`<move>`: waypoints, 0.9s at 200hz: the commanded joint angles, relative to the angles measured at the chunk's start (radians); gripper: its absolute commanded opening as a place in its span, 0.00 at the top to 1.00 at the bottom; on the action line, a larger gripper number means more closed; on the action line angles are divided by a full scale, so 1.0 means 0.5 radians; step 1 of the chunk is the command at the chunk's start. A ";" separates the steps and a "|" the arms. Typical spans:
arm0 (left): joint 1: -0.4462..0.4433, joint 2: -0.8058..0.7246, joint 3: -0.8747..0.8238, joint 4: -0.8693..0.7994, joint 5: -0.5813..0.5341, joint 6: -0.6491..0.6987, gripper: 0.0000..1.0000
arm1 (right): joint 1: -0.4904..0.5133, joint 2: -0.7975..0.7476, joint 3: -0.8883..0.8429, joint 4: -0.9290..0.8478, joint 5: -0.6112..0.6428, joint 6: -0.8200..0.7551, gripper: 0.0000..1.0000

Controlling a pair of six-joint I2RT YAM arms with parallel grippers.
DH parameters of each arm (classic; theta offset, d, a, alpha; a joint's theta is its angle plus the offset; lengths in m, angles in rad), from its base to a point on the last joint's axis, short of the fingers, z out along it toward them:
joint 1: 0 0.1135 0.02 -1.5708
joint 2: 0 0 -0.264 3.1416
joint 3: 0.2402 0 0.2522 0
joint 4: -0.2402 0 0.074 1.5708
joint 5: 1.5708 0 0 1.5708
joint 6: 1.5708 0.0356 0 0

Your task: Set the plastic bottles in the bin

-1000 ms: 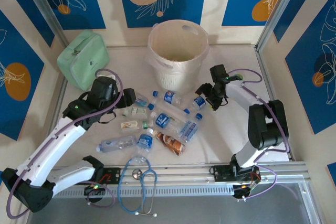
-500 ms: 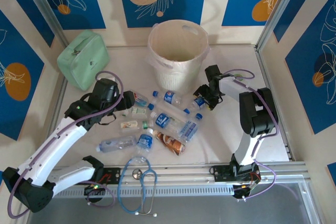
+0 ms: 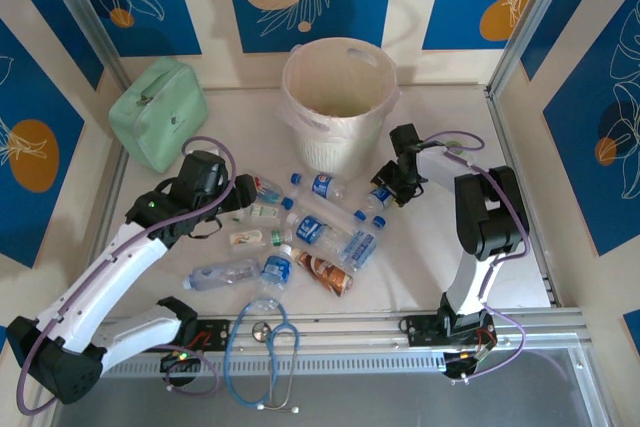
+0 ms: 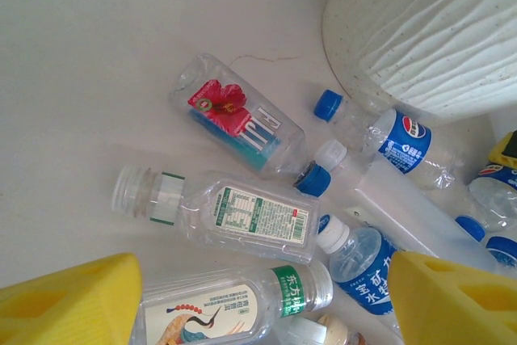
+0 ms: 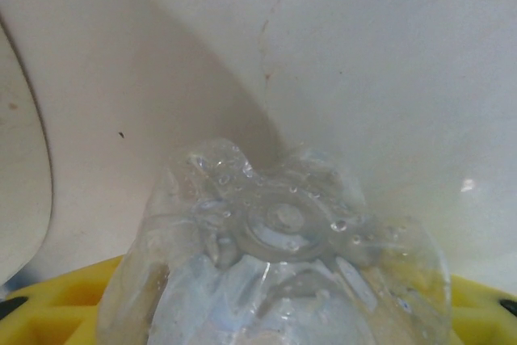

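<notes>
A ribbed, cream-white plastic bin [image 3: 335, 142] with a clear liner stood upright on the pale table [image 3: 450, 117]. Crumpled clear plastic bottles [image 3: 345, 242], most with blue caps and labels, lay on their sides just in front of it, their long axes pointing in many directions. At the bin's near-right foot, the right gripper [image 3: 386, 187] pinched one dented clear bottle [image 5: 279, 280] between yellow pads [image 5: 40, 317], the bottle's petal-moulded base turned toward the wrist camera. Near-left of the bin, the left gripper [image 4: 265, 280] hung spread wide and empty above a white-capped flat bottle [image 4: 218, 212] lying crosswise. A blue-capped bottle [image 4: 388, 139] lay just beside the bin's wavy wall.
</notes>
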 commanded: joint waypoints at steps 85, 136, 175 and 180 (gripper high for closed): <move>0.038 0.035 -0.016 0.053 -0.019 -0.036 0.21 | -0.068 -1.169 -0.010 -0.266 0.117 -0.219 0.48; 0.040 0.075 -0.037 0.090 0.026 -0.073 0.22 | -0.093 -1.181 0.517 -0.136 -0.113 -0.289 0.47; 0.043 0.073 -0.083 0.098 0.047 -0.118 0.22 | -0.027 -0.871 0.918 -0.032 -0.131 -0.271 0.47; 0.043 0.068 -0.089 0.097 0.048 -0.123 0.22 | -0.018 -0.851 0.947 -0.005 -0.133 -0.262 0.47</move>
